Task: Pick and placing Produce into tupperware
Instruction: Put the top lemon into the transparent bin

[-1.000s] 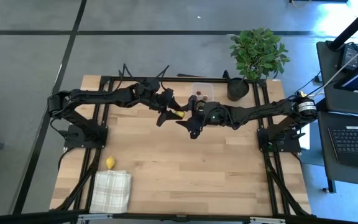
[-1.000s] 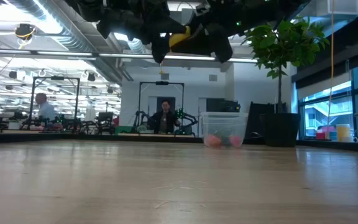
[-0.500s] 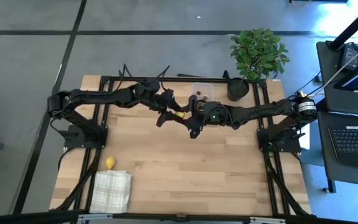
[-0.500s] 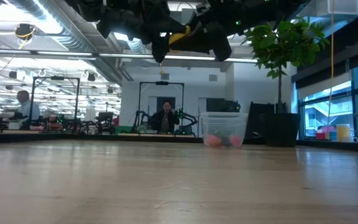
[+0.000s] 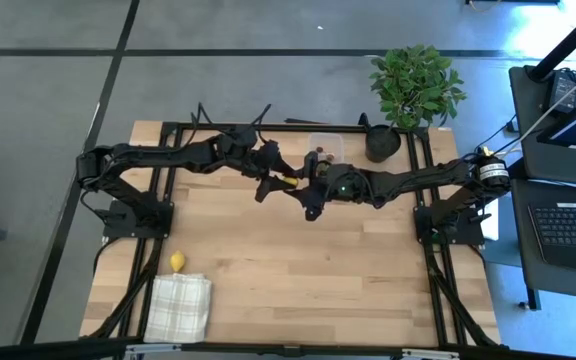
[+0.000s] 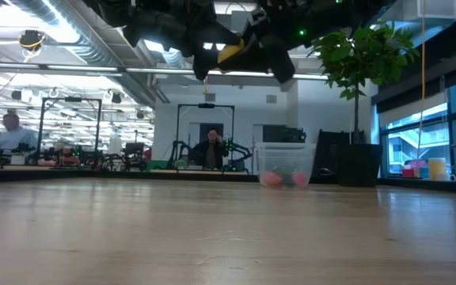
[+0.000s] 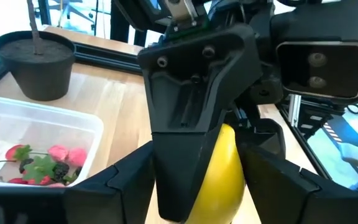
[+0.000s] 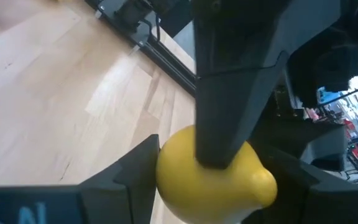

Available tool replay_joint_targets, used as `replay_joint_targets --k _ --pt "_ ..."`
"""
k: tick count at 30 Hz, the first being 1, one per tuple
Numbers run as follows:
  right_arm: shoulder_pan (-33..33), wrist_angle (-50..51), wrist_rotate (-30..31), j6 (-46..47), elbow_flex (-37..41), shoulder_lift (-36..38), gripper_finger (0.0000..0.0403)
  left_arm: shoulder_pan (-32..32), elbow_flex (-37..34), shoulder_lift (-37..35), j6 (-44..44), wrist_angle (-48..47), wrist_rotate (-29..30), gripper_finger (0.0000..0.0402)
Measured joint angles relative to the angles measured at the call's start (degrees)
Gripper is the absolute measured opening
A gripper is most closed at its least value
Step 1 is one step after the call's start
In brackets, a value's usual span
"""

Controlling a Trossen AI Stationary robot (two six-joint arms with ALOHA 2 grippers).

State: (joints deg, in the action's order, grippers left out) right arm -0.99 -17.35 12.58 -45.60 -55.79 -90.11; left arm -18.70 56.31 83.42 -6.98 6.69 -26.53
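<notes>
A small yellow lemon [image 5: 289, 182] hangs high above the middle of the table between my two grippers, which meet there. My left gripper [image 5: 274, 182] comes from the table's left and my right gripper [image 5: 306, 192] from its right. Both are shut on the lemon [image 6: 233, 52]. The clear tupperware [image 5: 325, 147] stands on its base at the far edge and holds red and dark fruit pieces [image 7: 39, 165]. A second lemon [image 5: 177, 262] lies on the table near the left front. My left gripper pinches the lemon's sides [image 7: 232, 165] between its two fingers, coming level from the table's left. One contact is hidden behind a right-gripper finger [image 7: 191, 106]. The lemon is lifted clear. My right gripper pinches the same lemon between its fingers, one beside its pointed end [image 8: 267, 182], coming from the table's right. A left-gripper finger [image 8: 229, 93] crosses over the lemon's top. The lemon hangs clear of the table.
A white checked cloth [image 5: 180, 306] lies at the near left corner. A black pot with a green plant [image 5: 382, 142] stands right of the tupperware at the far edge. Bare wooden tabletop [image 5: 298, 270] spreads below the arms. People sit in the room behind.
My left gripper has edged slightly toward the table's right, closer against my right gripper. The lemon stays lifted between the two grippers.
</notes>
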Motion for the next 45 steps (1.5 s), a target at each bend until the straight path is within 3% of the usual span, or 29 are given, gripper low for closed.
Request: replay_joint_targets --k 10,22,32,45 --pt "-0.07 0.76 2.57 -0.64 0.01 -0.02 0.0211 -0.11 0.02 -0.17 1.42 -0.37 -4.35 0.0286" --pt "-6.13 8.19 7.76 1.03 0.02 -0.02 0.0211 -5.49 0.02 -1.05 3.08 -16.21 -1.15 0.0290" --pt "-15.57 16.03 7.45 16.63 0.02 -0.02 0.0213 -8.20 0.02 -1.03 3.14 -21.03 15.57 0.0290" --pt "-24.25 23.84 -7.10 26.58 0.02 -0.02 0.0217 -7.85 0.00 -1.00 3.14 -21.31 17.45 0.0290"
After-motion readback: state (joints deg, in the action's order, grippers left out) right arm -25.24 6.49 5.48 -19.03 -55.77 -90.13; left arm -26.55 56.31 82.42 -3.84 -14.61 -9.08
